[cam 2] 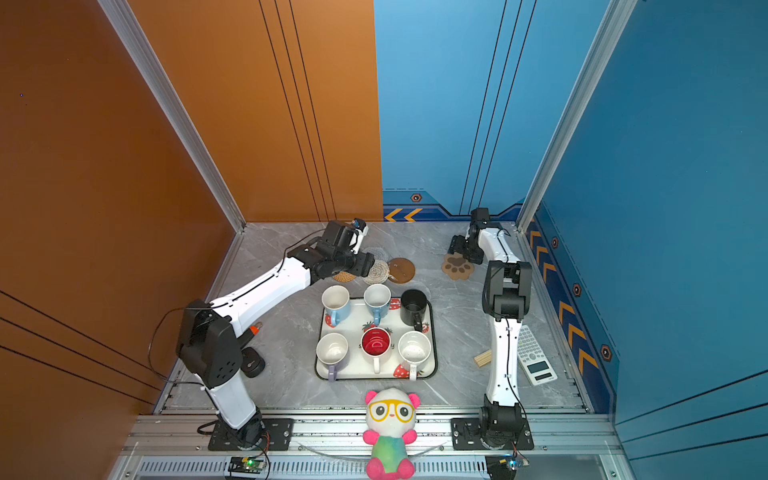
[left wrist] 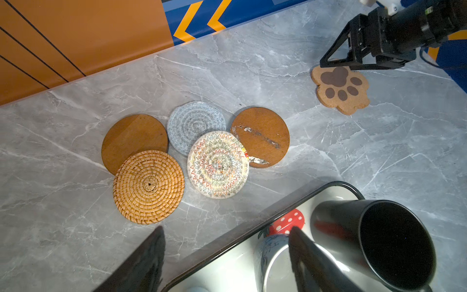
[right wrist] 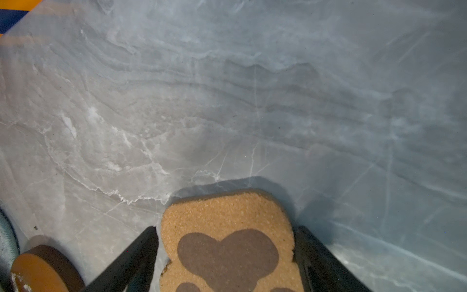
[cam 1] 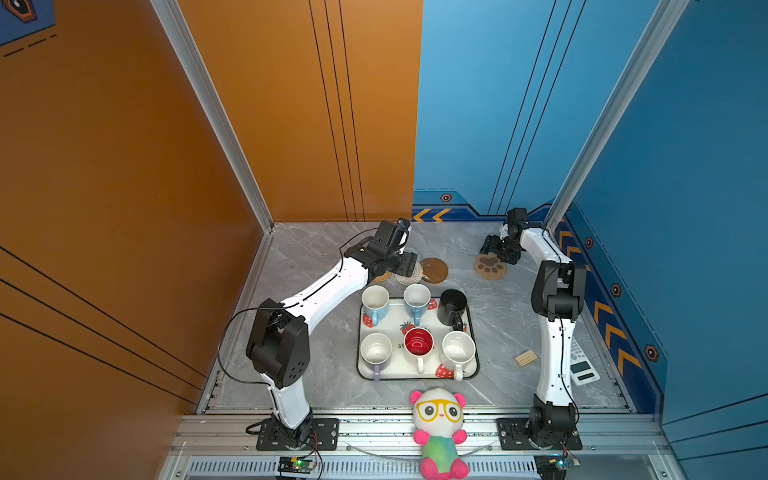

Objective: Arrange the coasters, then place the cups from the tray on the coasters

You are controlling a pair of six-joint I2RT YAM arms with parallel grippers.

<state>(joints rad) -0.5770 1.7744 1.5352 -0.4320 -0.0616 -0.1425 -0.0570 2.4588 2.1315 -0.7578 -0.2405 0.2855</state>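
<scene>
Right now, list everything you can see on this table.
coasters: six; two brown wooden discs, rattan round, grey-blue round, beige round, clustered behind the tray; tan paw-print coaster apart, further right.
cups: six; two light blue cups, black cup, lavender cup, red-inside white cup, speckled white cup; all on the tray.
tray: one, white with strawberries, table centre.
plush toy: one, white, pink, green, front rail.
calculator: one, white, right edge.
wooden sticks: one bundle, tan, beside right arm.
left gripper: one, black, open, near the coaster cluster.
right gripper: one, black, open, jaws either side of the paw-print coaster.
</scene>
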